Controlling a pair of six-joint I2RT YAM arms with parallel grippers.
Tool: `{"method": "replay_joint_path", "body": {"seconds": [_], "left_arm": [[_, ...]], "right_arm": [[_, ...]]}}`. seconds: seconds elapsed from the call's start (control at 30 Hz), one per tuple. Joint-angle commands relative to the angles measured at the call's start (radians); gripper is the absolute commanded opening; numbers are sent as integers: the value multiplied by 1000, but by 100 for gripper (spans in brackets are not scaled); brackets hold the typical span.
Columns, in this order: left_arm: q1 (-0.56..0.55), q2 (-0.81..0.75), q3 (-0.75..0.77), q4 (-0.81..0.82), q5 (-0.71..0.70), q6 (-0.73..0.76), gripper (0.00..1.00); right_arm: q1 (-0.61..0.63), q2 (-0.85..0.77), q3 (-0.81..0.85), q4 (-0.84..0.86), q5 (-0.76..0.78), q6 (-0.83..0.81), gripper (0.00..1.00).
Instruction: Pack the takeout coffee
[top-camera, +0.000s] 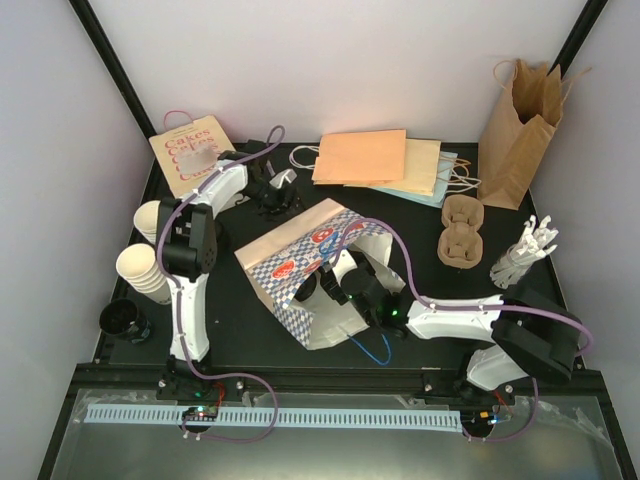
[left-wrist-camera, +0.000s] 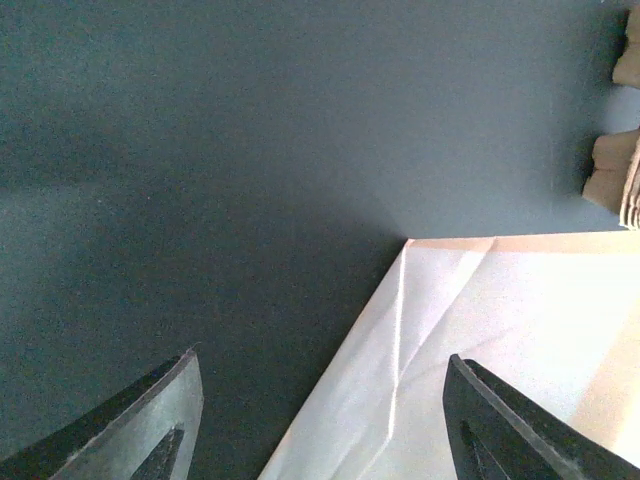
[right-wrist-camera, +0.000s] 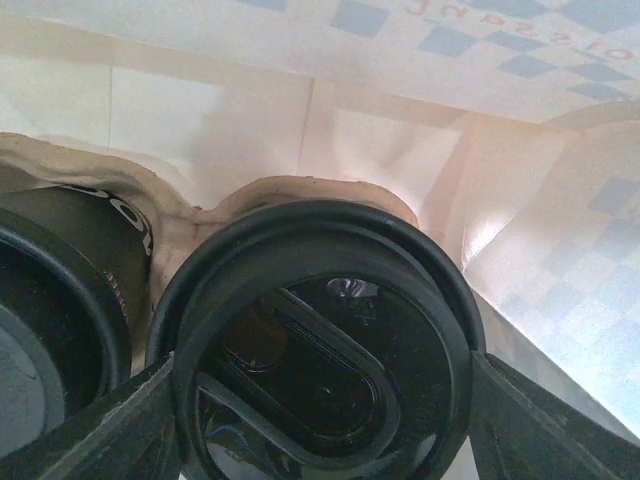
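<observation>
Lid (right-wrist-camera: 318, 320), round glossy black, clasped by right pincer (right-wrist-camera: 322, 362) (inside checkered paper bag (right-wrist-camera: 560, 280)), left pincer (left-wrist-camera: 322, 358) splayed

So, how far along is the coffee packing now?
Looks done: one black-lidded cup and a second lidded cup sit in a pulp carrier inside the checkered bag. In hand: the right gripper grips the first cup's lid. Probably left: letting go and standing up the bag, which lies on its side. The left gripper is open, holding nothing.
</observation>
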Motion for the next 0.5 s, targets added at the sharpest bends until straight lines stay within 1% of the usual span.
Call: {"method": "replay_joint_path", "body": {"seconds": [0.0,0.13,0.27,0.47], "left_arm": [[-9,42,52,-51,42,32,68],[-9,68,53,-64,50,36,66],[-14,85,48,-71,80,41,61],[-24,107,46,-86,117,50,59]], "right_arm": [[-14,13,23,55,10,34,52],[-24,19,20,56,-10,60,52],[-25,30,21,65,-5,72,52],[-26,50,26,93,-1,73,52]]}}
